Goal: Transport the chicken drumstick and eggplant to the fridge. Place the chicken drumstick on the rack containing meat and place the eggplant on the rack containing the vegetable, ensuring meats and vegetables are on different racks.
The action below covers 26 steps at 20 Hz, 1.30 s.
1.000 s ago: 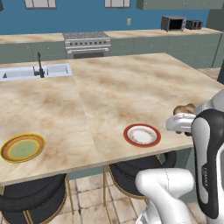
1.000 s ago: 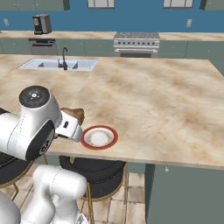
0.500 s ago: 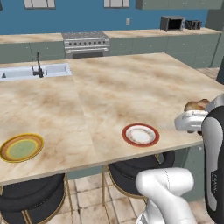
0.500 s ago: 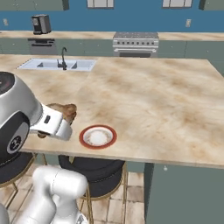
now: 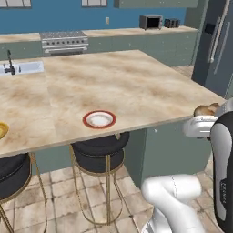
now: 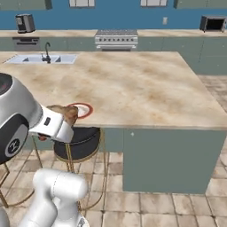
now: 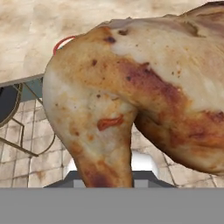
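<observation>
Gripper (image 6: 66, 122): closed on the chicken drumstick (image 7: 131, 96); fingertips are hidden behind the meat in the hand view, so the jaws themselves cannot be made out.
Chicken drumstick: held off the counter's near edge, above the floor; seen as a brown lump at the white hand in the left base view (image 5: 207, 109) and the right base view (image 6: 64, 113); cut off at top and right in the hand view.
Stools: a black-cushioned stool (image 5: 98, 148) with thin gold legs is tucked under the near edge of the island; a second one (image 5: 11, 173) is cut off at the left.
Island counter (image 5: 113, 86): beige marble top, grey-green sides.
Red-rimmed plate (image 5: 99, 119): white centre, lies near the island's near edge; half hidden behind the drumstick in the right base view (image 6: 84, 108).
Yellow plate (image 5: 2, 130): only a sliver is seen at the left edge.
Sink (image 6: 42, 58): set in the island's far left part, dark faucet upright.
Fridge (image 5: 214, 43): slate-grey, far right, long vertical handle, cut off by the frame edge.
Far wall: stove (image 6: 116, 41), microwave (image 5: 151, 22), blue wall behind.
Writing: none is readable; the small mark on the arm is too blurred.
Change from earlier frames: whole scene is shifted left, so the base has moved right; the fridge has come into view; the yellow plate is nearly out of frame; the drumstick is carried past the island's near edge, where earlier it was over the top beside the red-rimmed plate.
</observation>
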Motion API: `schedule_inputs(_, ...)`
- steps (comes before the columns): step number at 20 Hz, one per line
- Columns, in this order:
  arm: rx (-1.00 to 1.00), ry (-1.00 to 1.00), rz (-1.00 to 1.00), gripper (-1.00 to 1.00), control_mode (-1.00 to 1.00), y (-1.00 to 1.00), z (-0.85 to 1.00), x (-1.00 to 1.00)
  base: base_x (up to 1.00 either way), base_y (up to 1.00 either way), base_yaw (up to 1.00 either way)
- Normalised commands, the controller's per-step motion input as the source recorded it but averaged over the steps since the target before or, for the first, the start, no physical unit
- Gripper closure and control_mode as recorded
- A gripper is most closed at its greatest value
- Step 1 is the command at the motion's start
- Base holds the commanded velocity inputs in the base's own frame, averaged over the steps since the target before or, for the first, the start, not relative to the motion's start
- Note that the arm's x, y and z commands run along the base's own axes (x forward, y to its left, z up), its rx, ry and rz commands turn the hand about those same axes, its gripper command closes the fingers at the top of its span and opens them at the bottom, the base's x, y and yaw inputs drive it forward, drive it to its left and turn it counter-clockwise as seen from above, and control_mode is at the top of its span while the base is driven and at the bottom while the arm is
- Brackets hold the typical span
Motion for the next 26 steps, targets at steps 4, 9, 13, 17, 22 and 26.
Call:
schedule_inputs(4, 0.00, 0.00, 0.00, 1.00, 1.00, 0.00, 0.00, 0.00, -0.49, -1.00, -0.36)
schedule_inputs(9, 0.00, 0.00, 0.00, 1.00, 1.00, 0.00, 0.00, 0.00, 0.00, -1.00, -0.59)
schedule_inputs(13, 0.00, 0.00, 0.00, 1.00, 1.00, 0.00, 0.00, 0.00, 0.01, -0.93, -0.67)
schedule_inputs(17, 0.00, 0.00, 0.00, 1.00, 1.00, 0.00, 0.00, 0.00, 0.43, -0.55, -0.60)
schedule_inputs(22, 0.00, 0.00, 0.00, 1.00, 1.00, 0.00, 0.00, 0.00, 1.00, -0.11, -0.25)
schedule_inputs(26, 0.00, 0.00, 0.00, 1.00, 1.00, 0.00, 0.00, 0.00, 1.00, -0.06, 0.00)
